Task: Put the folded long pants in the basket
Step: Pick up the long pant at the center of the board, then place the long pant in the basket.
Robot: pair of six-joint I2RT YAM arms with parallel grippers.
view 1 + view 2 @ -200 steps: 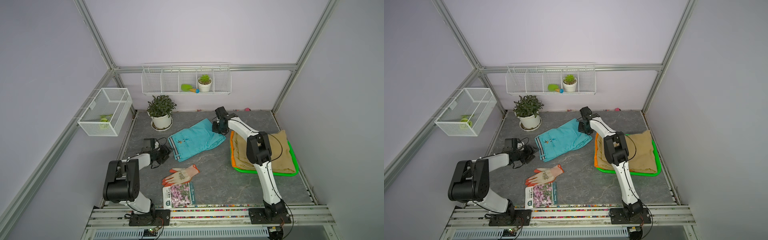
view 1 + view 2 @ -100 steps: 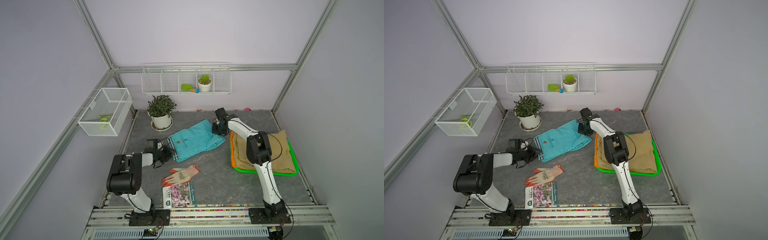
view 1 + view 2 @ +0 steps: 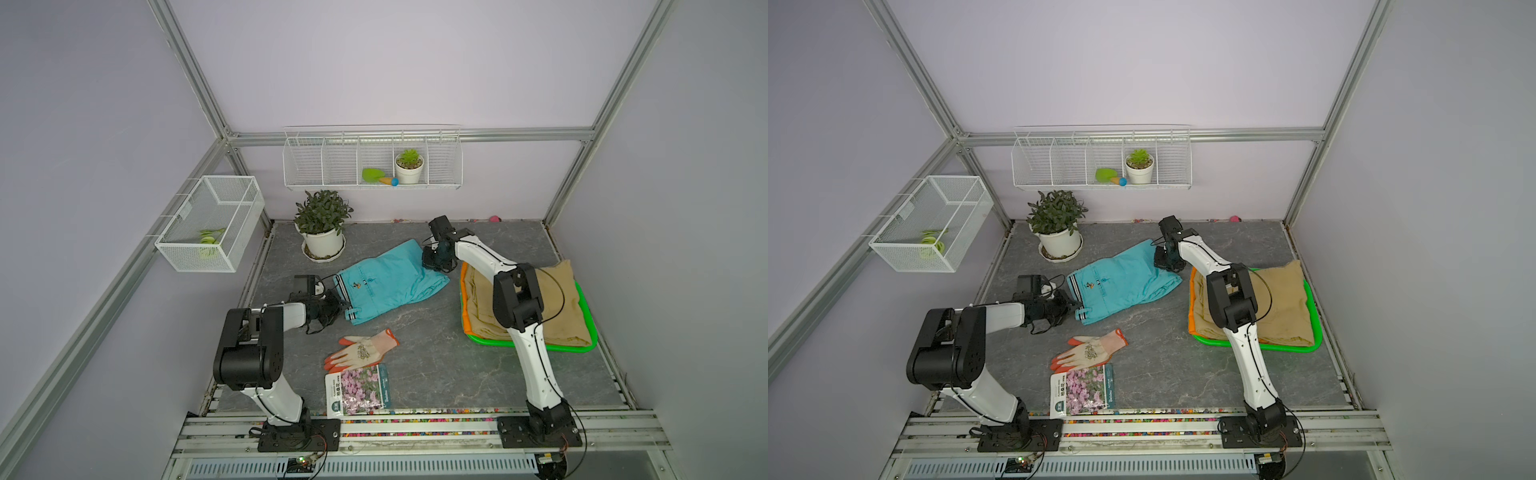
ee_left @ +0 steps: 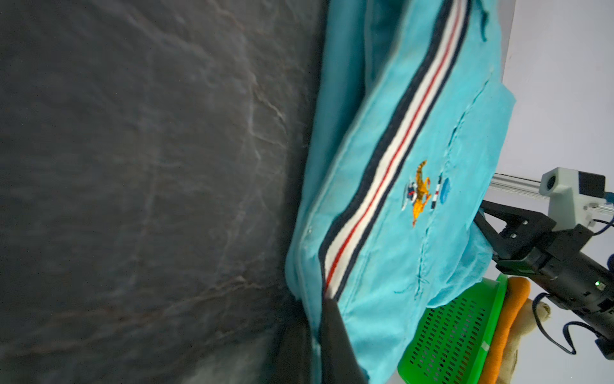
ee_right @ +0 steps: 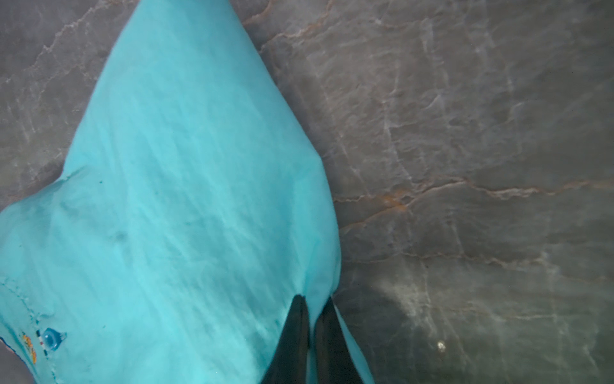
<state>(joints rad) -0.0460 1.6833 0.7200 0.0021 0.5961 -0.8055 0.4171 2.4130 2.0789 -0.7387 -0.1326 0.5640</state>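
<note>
The turquoise pants (image 3: 390,282) lie folded on the grey worktop (image 3: 415,353), just beside the basket (image 3: 573,348). Their striped waistband, with a small orange emblem near it, faces the left tool (image 4: 314,309), which pinches the waistband edge between its corners. The right tool (image 5: 314,299) pinches the opposite edge. The green basket is shallow with perforated walls. It holds folded orange pants (image 3: 463,291) underneath and khaki pants (image 3: 557,299) on top, overhanging the rim.
</note>
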